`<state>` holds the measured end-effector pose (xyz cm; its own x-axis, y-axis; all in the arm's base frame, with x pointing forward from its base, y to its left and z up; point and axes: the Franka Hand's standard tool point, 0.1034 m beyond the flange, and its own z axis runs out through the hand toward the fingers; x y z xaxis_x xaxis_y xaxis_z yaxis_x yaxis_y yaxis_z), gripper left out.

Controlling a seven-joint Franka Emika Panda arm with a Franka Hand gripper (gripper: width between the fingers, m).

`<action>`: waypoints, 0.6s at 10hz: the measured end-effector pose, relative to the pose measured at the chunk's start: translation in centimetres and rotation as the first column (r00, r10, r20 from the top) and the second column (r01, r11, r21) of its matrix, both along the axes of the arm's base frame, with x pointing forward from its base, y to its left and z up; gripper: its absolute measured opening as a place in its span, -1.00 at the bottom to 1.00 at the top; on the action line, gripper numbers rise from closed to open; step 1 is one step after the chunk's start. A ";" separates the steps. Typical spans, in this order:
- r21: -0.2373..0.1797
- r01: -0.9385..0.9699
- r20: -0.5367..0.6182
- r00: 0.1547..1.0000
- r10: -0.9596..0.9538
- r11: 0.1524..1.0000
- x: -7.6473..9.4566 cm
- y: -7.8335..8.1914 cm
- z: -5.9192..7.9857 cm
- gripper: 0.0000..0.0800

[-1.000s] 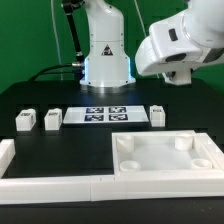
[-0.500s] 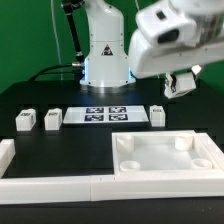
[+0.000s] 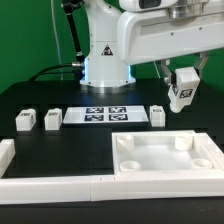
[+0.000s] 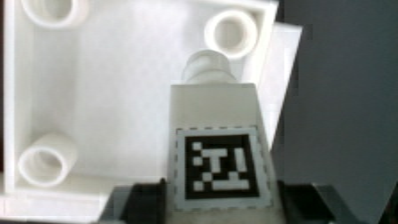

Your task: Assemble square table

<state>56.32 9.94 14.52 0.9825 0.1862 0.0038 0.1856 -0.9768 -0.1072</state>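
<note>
When scanning from the exterior view's left, first up: border rail (image 3: 5, 155), white, lying at the near left edge of the black tabletop (image 3: 70, 145), plus a longer stretch across the front.
Left leg block (image 3: 24, 121): small, white, lying on the tabletop, tag on its top.
Second leg block (image 3: 52, 119): just beside the first, not touching it, same row.
Marker board (image 3: 105, 115): flat on the tabletop, black tags face up, right next to the second leg block.
Arm base (image 3: 105, 55): white, planted at the back, behind the marker board.
Third leg block (image 3: 158, 114): just past the board's right end, resting on the tabletop on its own.
Square slab (image 3: 165, 158): big, white, raised rim, lying at the near right of the tabletop, round sockets (image 3: 180, 143) showing near its corners.
Tool (image 3: 181, 77): up in the air at the right, well clear of the tabletop, clamped on the held leg block (image 3: 184, 95).
Held leg block: tagged face toward the exterior camera, hanging above the slab's far right part, touching nothing below.
Wrist view, tool (image 4: 217, 203): dark fingers (image 4: 134, 203) hugging the block on both sides.
Wrist view, held leg block (image 4: 217, 150): tag sharp and central, far end pointing down toward the slab's rim.
Wrist view, square slab (image 4: 107, 90): underneath, one socket (image 4: 231, 30) just beside the block's far end, another (image 4: 45, 160) well apart at the next corner.
</note>
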 end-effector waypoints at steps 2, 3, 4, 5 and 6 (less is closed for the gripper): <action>0.004 0.009 0.135 0.991 -0.009 1.000 0.1 -0.3 -0.3 -0.27; 0.011 0.014 0.228 0.973 -0.016 1.000 0.9 -0.3 -0.3 -0.27; 0.025 0.014 0.326 0.945 -0.022 1.000 3.0 0.0 0.0 -0.27; 0.043 0.013 0.423 0.906 -0.030 0.999 4.9 0.5 0.1 -0.27; 0.053 0.003 0.487 0.873 -0.029 0.999 5.5 1.4 -0.1 -0.27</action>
